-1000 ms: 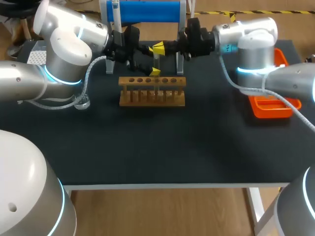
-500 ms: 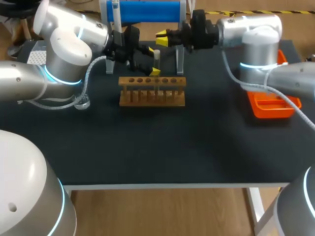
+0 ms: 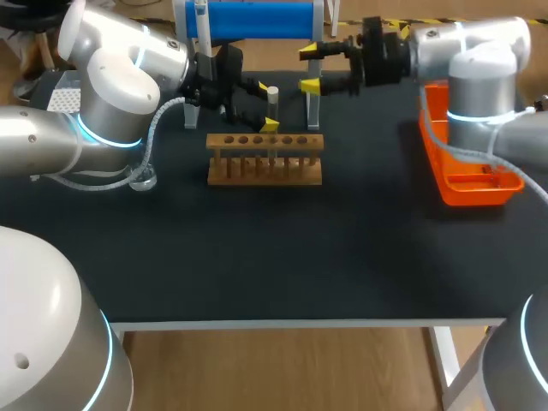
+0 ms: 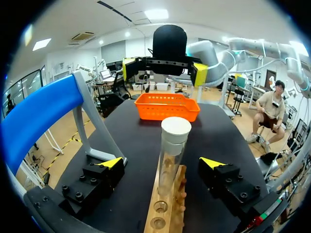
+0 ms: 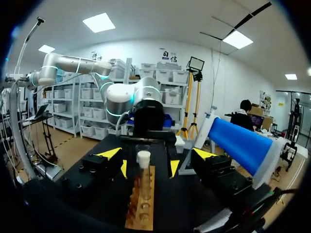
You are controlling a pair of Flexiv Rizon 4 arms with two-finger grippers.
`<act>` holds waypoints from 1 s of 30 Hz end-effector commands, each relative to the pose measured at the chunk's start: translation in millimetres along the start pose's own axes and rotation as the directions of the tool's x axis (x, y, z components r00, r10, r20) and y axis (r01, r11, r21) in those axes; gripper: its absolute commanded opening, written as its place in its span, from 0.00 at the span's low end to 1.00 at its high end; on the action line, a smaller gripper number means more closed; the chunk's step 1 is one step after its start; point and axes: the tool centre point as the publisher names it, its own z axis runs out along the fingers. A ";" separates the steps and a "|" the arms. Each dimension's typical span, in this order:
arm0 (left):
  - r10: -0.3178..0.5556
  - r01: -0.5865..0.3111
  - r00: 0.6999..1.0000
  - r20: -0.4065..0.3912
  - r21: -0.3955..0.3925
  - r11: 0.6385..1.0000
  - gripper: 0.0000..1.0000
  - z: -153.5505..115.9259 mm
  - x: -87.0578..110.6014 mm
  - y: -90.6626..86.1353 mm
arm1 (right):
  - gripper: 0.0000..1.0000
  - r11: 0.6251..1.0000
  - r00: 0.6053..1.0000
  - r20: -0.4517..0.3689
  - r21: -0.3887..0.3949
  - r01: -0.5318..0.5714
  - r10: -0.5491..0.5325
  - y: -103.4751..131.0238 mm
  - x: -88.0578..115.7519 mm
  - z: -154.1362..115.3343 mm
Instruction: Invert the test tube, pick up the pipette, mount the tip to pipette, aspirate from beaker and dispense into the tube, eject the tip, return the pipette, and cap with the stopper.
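Near the table's far edge, the right gripper (image 3: 310, 69), wide and empty, has pulled back from the test tube (image 3: 272, 116) standing in the wooden rack (image 3: 265, 161), white stopper (image 3: 272, 91) now seated, between the parted, untouching fingers of the left gripper (image 3: 264, 105); capping looks done.

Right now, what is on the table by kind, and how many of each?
Test tube: 1
Stopper, seated on the tube: 1
Wooden rack: 1
Orange tray: 1
Blue cylinder stand: 1
Glass beaker: 1
White tip box: 1
Total: 7
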 end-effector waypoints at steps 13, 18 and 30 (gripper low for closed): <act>0.000 0.000 1.000 -0.003 0.002 1.000 1.00 0.0 -0.6 0.4 | 1.00 1.000 0.998 0.062 0.010 -0.010 0.010 -7.3 11.1 -9.5; -0.008 0.008 1.000 0.018 0.001 1.000 1.00 -6.2 0.7 3.7 | 1.00 1.000 0.998 0.062 0.010 -0.010 0.010 -7.3 11.1 -9.5; -0.090 0.091 0.980 0.179 0.002 0.996 1.00 -48.3 13.2 25.6 | 1.00 1.000 0.998 0.062 0.010 -0.010 0.010 -7.3 11.1 -9.5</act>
